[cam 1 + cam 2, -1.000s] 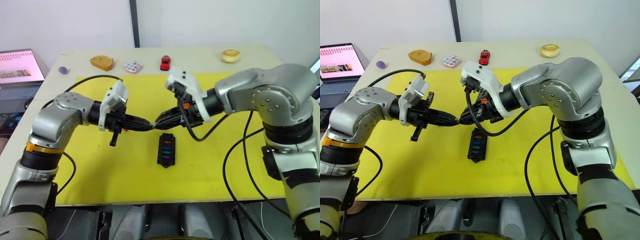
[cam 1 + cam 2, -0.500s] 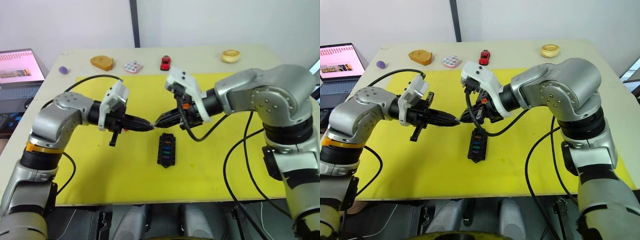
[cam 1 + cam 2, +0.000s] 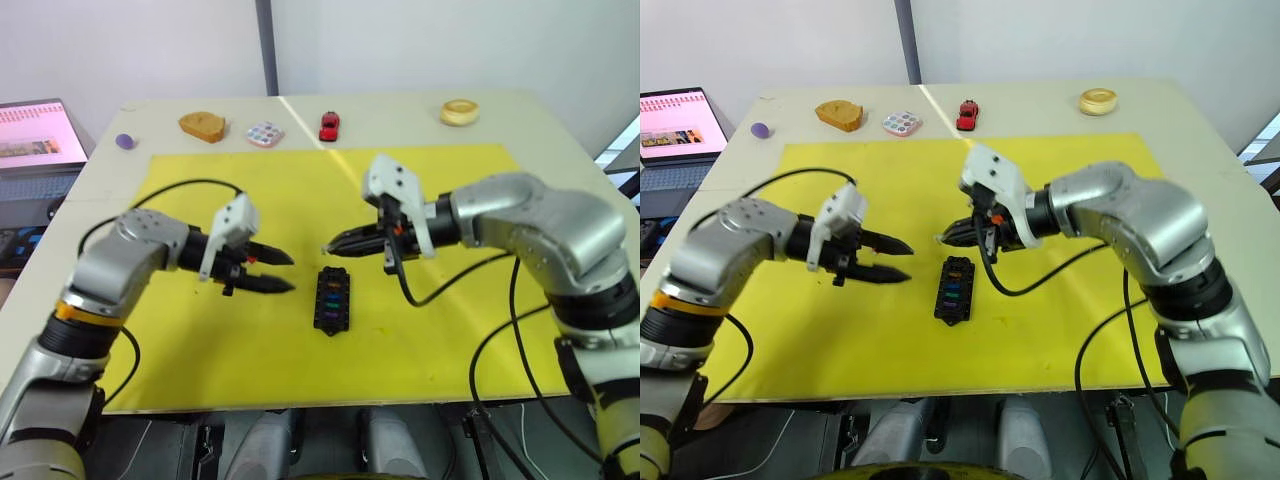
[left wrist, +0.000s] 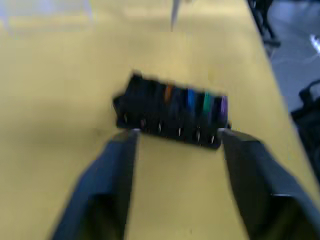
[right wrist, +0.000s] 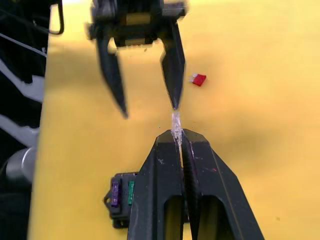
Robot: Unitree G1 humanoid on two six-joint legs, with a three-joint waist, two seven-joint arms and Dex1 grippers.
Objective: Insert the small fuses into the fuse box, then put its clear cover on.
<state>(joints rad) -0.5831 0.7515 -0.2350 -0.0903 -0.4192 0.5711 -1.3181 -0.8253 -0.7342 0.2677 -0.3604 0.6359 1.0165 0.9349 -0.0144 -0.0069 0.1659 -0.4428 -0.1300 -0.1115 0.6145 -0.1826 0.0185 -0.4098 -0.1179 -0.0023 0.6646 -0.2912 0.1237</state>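
Observation:
The black fuse box (image 3: 331,298) lies mid-mat with amber, blue, green and purple small fuses (image 4: 197,102) seated in its slots. My left gripper (image 3: 290,274) hovers just left of the box, open and empty. My right gripper (image 3: 327,248) hangs over the box's far end, shut on a tiny pale translucent fuse (image 5: 175,122) that pokes out past its tips. The two grippers' tips face each other a short way apart. A red fuse (image 5: 198,79) lies loose on the mat behind the left gripper. A faint pale patch (image 4: 47,15) beyond the box may be the clear cover.
The yellow mat (image 3: 450,320) covers most of the table. Along the far edge sit a purple ball (image 3: 125,141), a brown bread-like piece (image 3: 203,125), a pastel tile (image 3: 265,133), a red toy car (image 3: 329,125) and a yellow ring (image 3: 459,111). A laptop (image 3: 40,130) stands off the left side.
The grippers' tips were touching; now my left gripper has opened and drawn back left. The right gripper stays shut with the pale fuse, and its arm has swung out to the right.

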